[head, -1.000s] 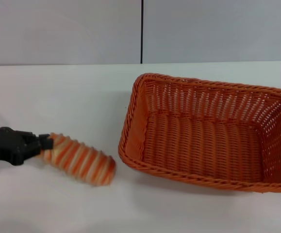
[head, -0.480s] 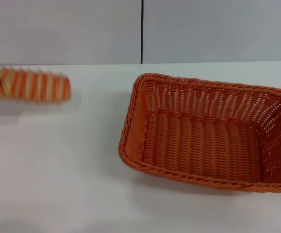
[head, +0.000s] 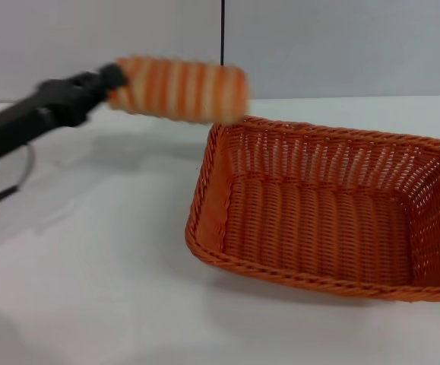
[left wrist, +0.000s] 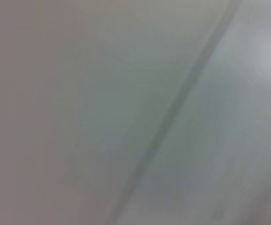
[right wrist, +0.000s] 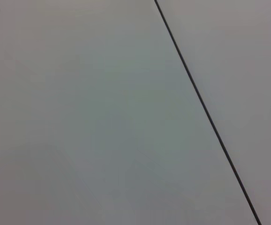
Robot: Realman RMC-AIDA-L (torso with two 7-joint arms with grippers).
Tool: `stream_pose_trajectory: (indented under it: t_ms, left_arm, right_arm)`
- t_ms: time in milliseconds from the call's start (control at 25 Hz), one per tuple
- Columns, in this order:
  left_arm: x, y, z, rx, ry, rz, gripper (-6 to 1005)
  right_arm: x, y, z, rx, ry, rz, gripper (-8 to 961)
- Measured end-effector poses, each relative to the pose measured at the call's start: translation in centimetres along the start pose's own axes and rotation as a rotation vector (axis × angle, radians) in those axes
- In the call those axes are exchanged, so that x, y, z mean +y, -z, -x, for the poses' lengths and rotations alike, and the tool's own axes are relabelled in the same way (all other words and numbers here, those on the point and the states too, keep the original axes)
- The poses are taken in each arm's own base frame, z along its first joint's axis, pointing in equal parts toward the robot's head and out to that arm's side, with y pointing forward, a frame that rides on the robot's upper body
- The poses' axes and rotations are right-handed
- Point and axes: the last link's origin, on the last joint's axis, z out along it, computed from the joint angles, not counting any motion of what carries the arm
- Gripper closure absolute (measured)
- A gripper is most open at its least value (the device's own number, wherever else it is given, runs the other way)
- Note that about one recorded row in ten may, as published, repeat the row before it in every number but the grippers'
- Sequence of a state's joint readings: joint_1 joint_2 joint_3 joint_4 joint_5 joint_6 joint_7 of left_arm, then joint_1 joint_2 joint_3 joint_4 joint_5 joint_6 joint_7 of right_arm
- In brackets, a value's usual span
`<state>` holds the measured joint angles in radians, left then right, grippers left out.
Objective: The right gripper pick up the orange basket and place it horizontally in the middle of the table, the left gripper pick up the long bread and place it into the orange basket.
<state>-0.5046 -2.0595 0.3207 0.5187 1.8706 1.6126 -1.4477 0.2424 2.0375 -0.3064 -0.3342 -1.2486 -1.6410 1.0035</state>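
The smooth white table (head: 90, 289) spans the head view, flat and unmarked. On its right half sits the orange basket (head: 330, 209), a big rectangular wicker tray with sloping woven walls and a braided rim, its long side running across. Above the table, just past the basket's far-left corner, hangs the long bread (head: 180, 90), a ridged oblong loaf striped orange and cream, lying roughly level. The matte black left gripper (head: 107, 80) is clamped on its left end.
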Motion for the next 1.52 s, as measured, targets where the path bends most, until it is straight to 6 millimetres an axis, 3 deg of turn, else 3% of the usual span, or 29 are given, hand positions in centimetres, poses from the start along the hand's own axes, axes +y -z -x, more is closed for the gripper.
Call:
stream_pose_trajectory:
  t_ms: [80, 200, 280, 400, 520, 840, 1200, 1240, 1320, 1400, 1440, 1520]
  left_arm:
    - [1.8, -3.1, 1.7, -0.033, 0.005, 0.116, 906]
    - [2.4, -3.9, 2.2, -0.045, 0.006, 0.151, 907]
    - [4.0, -5.7, 3.5, -0.084, 0.005, 0.239, 908]
    - [4.4, -6.1, 3.8, -0.099, -0.004, 0.260, 910]
    - [5.9, -7.7, 4.8, -0.155, -0.029, 0.345, 911]
    - [6.6, -8.8, 5.3, -0.175, -0.047, 0.376, 911]
    - [6.0, -8.6, 4.3, -0.124, -0.078, 0.346, 566]
    - [5.7, -8.4, 4.0, -0.090, -0.093, 0.326, 524]
    - [4.4, -7.0, 2.6, 0.095, -0.176, 0.211, 320]
    - [4.2, -6.6, 2.5, 0.126, -0.190, 0.189, 280]
    - [3.6, -5.1, 1.9, 0.280, -0.240, 0.085, 260]
    - [3.4, -4.4, 1.8, 0.362, -0.272, 0.024, 221]
  right_arm:
    - [0.0, 0.0, 0.0, -0.003, 0.000, -0.004, 438]
    - [0.0, 0.2, 0.0, -0.003, 0.001, -0.008, 438]
    - [-0.1, 0.2, -0.1, -0.002, 0.002, -0.012, 438]
    - [-0.1, 0.2, -0.1, -0.004, -0.001, -0.019, 438]
    - [-0.2, -0.1, 0.0, -0.010, 0.002, -0.018, 438]
    - [0.0, -1.3, 0.0, -0.017, 0.003, 0.003, 438]
    - [0.4, -3.1, 0.1, -0.038, -0.002, 0.032, 438]
    - [0.4, -3.2, 0.2, -0.042, -0.002, 0.033, 438]
    - [0.4, -3.5, 0.3, -0.053, 0.003, 0.032, 438]
    - [0.4, -3.7, 0.4, -0.067, 0.010, 0.024, 438]
    - [0.2, -3.7, 0.5, -0.080, 0.017, 0.008, 438]
    - [-0.1, -3.6, 0.5, -0.114, 0.039, -0.048, 438]
